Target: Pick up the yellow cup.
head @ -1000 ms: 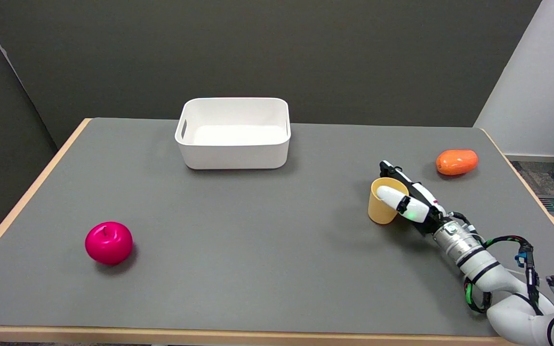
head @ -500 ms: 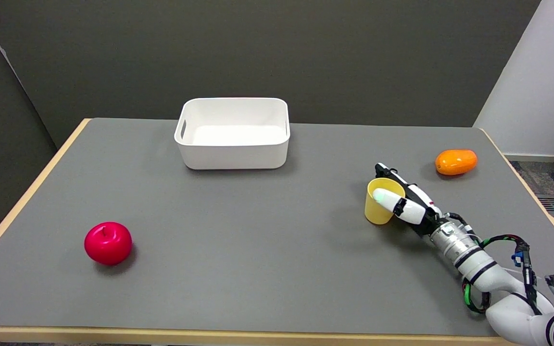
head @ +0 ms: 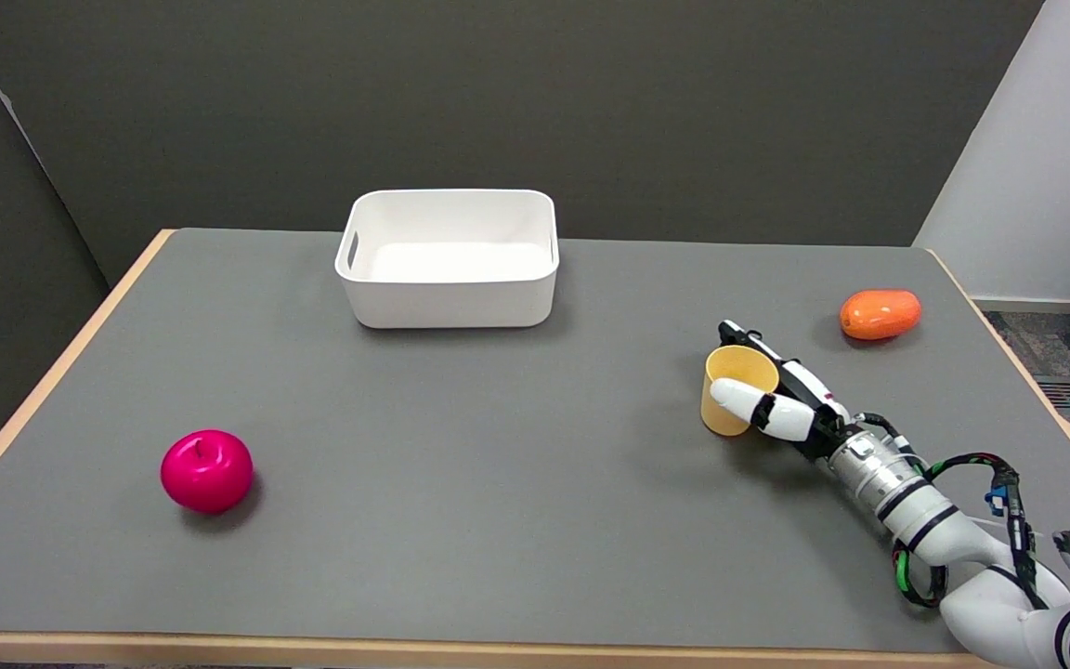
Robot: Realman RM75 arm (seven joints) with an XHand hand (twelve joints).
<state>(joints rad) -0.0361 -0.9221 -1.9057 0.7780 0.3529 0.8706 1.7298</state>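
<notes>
From the head view, the right hand (head: pixel 781 395) now wraps the yellow cup (head: pixel 733 390) more tightly than a second ago, fingers clamped around its wall. The cup sits at the table's (head: pixel 498 465) right side, slightly tilted and shifted left, but I judge the lift has not started yet

Bare grey table (head: pixel 498 446) spreads left of the yellow cup (head: pixel 735 390). An orange fruit (head: pixel 880 314) lies behind-right; a white bin (head: pixel 448 260) sits far back.

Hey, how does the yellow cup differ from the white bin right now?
The yellow cup is small, round and tapered; the white bin is large and rectangular with a handle slot. The right hand grips the cup, while the bin stands untouched at the table's far side. Both are open-topped containers, empty as far as shows.
</notes>
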